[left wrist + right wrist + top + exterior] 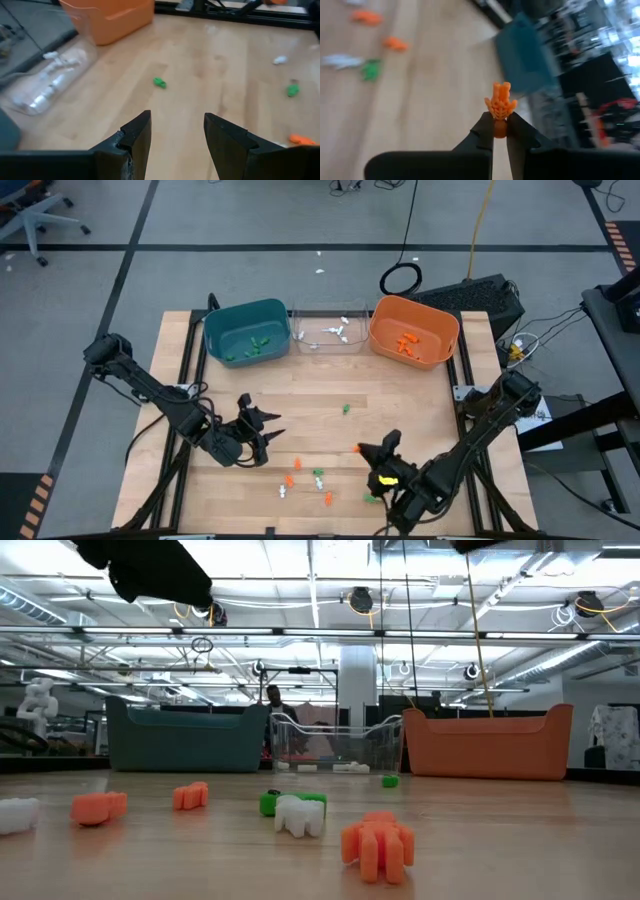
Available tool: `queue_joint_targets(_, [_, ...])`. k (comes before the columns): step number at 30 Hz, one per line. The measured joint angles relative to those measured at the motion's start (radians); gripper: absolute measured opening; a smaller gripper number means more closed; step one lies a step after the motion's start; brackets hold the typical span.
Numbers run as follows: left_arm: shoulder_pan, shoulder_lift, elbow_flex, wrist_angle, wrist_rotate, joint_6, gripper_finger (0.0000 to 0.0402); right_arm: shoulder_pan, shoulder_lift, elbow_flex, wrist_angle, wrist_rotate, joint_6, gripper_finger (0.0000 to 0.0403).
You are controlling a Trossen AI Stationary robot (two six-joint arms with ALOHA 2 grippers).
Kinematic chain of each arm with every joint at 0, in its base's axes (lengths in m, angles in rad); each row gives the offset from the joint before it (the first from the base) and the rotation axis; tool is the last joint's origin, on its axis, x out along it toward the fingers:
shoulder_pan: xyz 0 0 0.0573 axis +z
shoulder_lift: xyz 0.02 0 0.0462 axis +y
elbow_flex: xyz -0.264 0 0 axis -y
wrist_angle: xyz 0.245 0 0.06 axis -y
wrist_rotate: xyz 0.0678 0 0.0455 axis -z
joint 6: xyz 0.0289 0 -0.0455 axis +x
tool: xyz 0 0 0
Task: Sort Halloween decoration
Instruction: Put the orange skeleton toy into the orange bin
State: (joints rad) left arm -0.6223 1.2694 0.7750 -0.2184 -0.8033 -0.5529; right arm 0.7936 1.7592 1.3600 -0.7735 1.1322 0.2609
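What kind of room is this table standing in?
Most likely a robotics lab or workshop. The wooden table stands on a grey floor with cables and an office chair nearby, and the low view shows a wide open hall behind, with strip lights and exposed ceiling rails.

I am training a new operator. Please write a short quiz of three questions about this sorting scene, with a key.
1. True or false: the right gripper is shut on an orange trinket.
2. The bin between the teal bin and the orange bin is: A black, B clear, C red?
3. Fill in: the left gripper is ____ and holds nothing.

Key: 1 true; 2 B, the clear bin; 3 open.
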Motion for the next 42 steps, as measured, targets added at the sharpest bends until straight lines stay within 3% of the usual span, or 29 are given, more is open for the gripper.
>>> queue_joint_targets(6, [-0.030, 0.000, 0.000, 0.000, 0.014, -0.016, 0.0180, -0.069, -0.001, 0.001, 0.098, 0.038, -0.147, 0.0008])
queue_joint_targets(12, [-0.034, 0.000, 0.000, 0.000, 0.014, -0.005, 0.0180, -0.110, -0.001, 0.001, 0.100, 0.018, -0.103, 0.0008])
queue_joint_targets(26, [0.015, 0.000, 0.000, 0.001, -0.042, 0.230, 0.0180, -0.168, -0.001, 0.001, 0.093, 0.024, -0.435, 0.0008])
queue_joint_targets(42, [0.023, 0.000, 0.000, 0.001, -0.041, 0.438, 0.0180, -0.245, -0.001, 0.001, 0.093, 0.053, -0.612, 0.0008])
